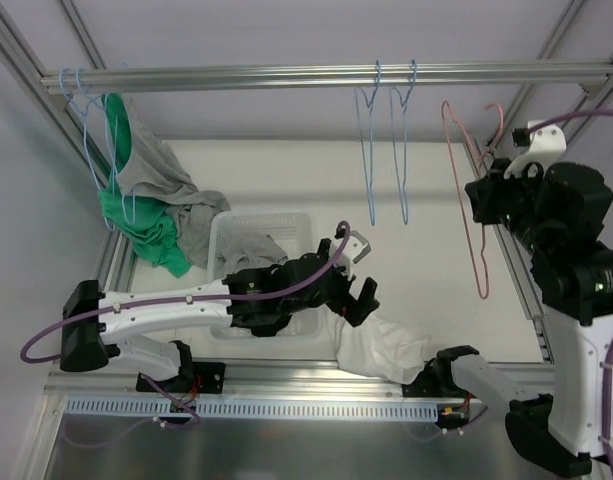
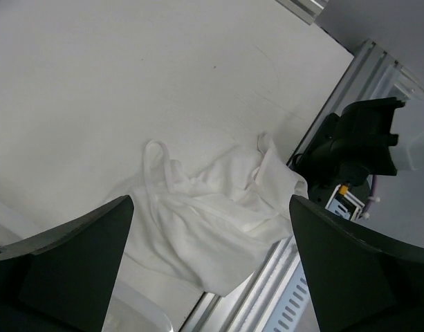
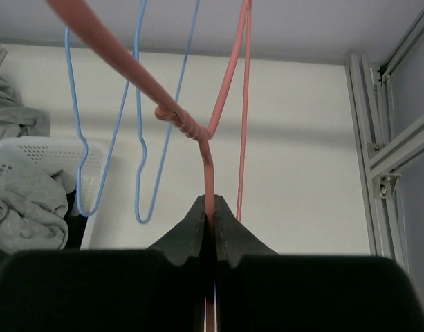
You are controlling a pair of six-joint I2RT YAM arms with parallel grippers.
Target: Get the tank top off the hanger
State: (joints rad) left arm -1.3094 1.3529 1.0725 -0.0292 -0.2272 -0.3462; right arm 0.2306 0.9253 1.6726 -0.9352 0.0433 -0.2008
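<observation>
The white tank top [image 1: 381,345] lies crumpled on the table by the front edge, off any hanger; it also shows in the left wrist view [image 2: 212,221]. My left gripper [image 1: 352,285] hovers well above it, jaws wide open and empty [image 2: 210,207]. My right gripper [image 1: 483,195] is raised at the right and shut on the neck of a bare pink wire hanger [image 1: 473,215], which hangs from it below the rail. In the right wrist view the gripper [image 3: 209,207] pinches the hanger [image 3: 191,131] just under its twisted neck.
Two bare blue hangers [image 1: 386,140] hang from the metal rail [image 1: 286,77]. Green and grey garments [image 1: 136,190] hang at the left. A white basket [image 1: 261,235] with grey clothes stands under my left arm. The right arm's base [image 1: 456,370] sits beside the tank top.
</observation>
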